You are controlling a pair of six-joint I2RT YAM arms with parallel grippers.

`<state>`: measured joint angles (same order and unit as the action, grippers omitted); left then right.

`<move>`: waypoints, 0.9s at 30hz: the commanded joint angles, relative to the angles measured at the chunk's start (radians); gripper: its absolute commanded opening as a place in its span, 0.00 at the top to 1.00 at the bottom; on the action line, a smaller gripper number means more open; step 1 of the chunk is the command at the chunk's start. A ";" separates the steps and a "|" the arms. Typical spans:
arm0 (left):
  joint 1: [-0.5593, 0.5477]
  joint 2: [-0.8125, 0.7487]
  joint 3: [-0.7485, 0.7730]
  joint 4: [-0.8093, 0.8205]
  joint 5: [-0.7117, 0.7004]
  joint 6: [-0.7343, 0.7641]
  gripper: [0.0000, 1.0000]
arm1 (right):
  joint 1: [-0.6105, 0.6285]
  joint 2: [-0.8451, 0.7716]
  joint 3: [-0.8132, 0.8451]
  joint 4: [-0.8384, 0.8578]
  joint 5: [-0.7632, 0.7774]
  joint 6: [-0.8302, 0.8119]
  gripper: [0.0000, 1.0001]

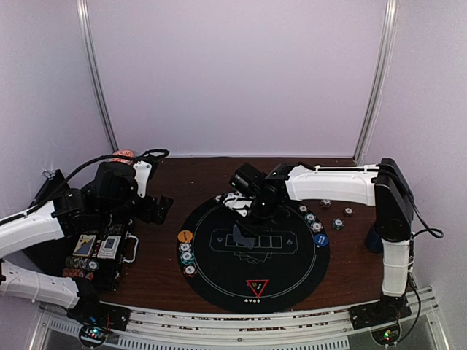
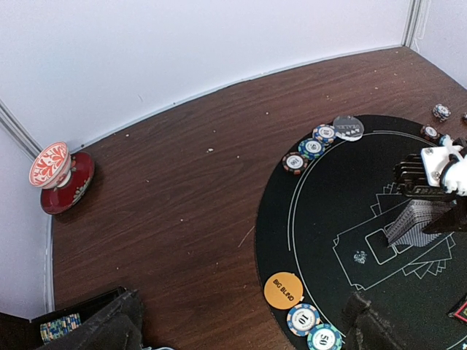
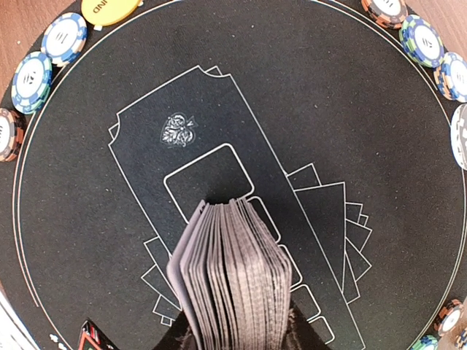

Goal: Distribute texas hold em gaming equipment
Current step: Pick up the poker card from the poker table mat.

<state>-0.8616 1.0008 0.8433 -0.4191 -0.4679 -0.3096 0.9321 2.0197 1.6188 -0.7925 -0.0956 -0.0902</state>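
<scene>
"Gripping the deck of cards [image 3: 230,281] on edge over the middle of the mat [image 1: 219,281], why there?"

"My guess is that it's because the printed card boxes lie right under it. The right gripper [image 1: 257,211], clamped on the deck, is well placed to deal onto them."

"And the left gripper [image 1: 155,209]?"

"Jaws spread wide, holding nothing, off by the case [image 1: 102,255]. It's probably ready to fetch more pieces."

"What's laid out so far?"

"Chips [image 1: 187,255] line both sides of the mat's rim. There's an orange button [image 2: 283,289] on the left, a blue button [image 1: 321,239] on the right and a red triangle [image 1: 257,286] at the near edge."
</scene>
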 commanded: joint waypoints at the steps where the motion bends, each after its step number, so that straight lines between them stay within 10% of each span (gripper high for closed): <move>1: 0.004 0.009 0.001 0.033 -0.011 0.001 0.02 | 0.011 0.001 0.029 -0.014 0.035 0.012 0.71; 15: 0.004 0.028 0.005 0.029 -0.006 0.003 0.02 | 0.025 -0.002 0.047 -0.027 0.043 0.013 1.00; 27: -0.038 0.059 -0.050 0.163 -0.011 -0.004 0.02 | -0.007 -0.040 0.028 -0.004 -0.035 0.040 1.00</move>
<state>-0.8658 1.0550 0.8371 -0.4004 -0.4675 -0.3149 0.9455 2.0209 1.6375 -0.8135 -0.0944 -0.0738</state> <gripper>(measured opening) 0.978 0.126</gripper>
